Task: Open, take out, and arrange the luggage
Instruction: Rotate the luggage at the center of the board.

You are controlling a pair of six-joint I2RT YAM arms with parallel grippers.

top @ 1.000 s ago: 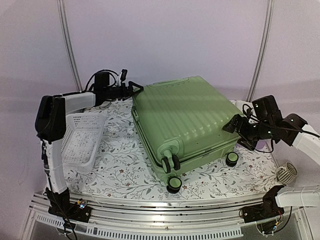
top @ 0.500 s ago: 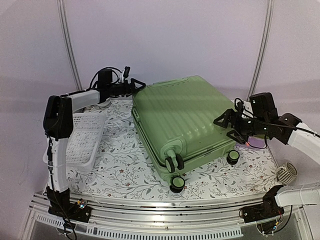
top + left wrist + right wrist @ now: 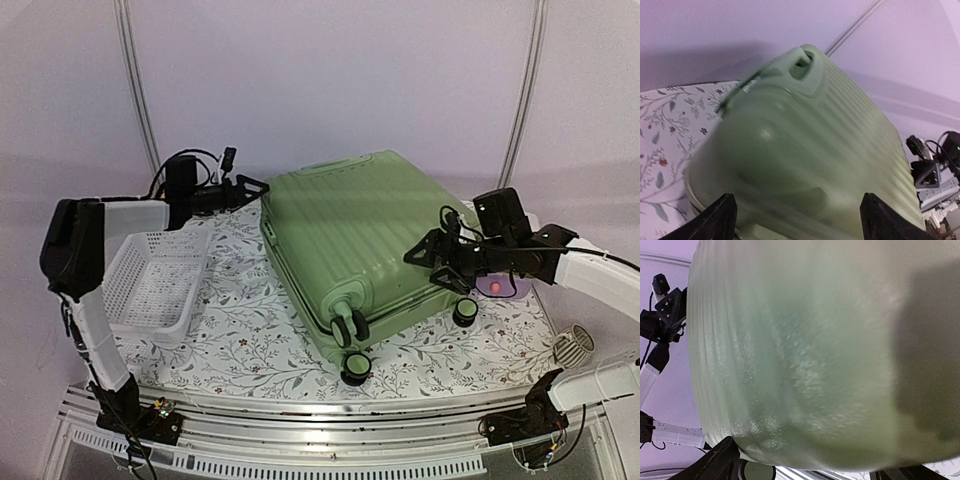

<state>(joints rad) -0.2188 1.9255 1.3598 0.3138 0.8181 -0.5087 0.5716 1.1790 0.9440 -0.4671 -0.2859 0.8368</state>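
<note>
The left gripper (image 3: 247, 187) has its jaws spread wide, just off the 10 o'clock corner of the large light-green ribbed hard-shell suitcase (image 3: 350, 225). The right gripper (image 3: 430, 260), equally wide, faces its 3 o'clock side. The closed suitcase lies flat mid-table on the floral-print cloth (image 3: 250, 330), black wheels (image 3: 352, 366) toward 6 o'clock. A white perforated plastic basket (image 3: 155, 285) sits at its 9 o'clock.

Glossy ribbed hard-plastic luggage (image 3: 360, 225); perforated white plastic basket (image 3: 150, 282)
</note>
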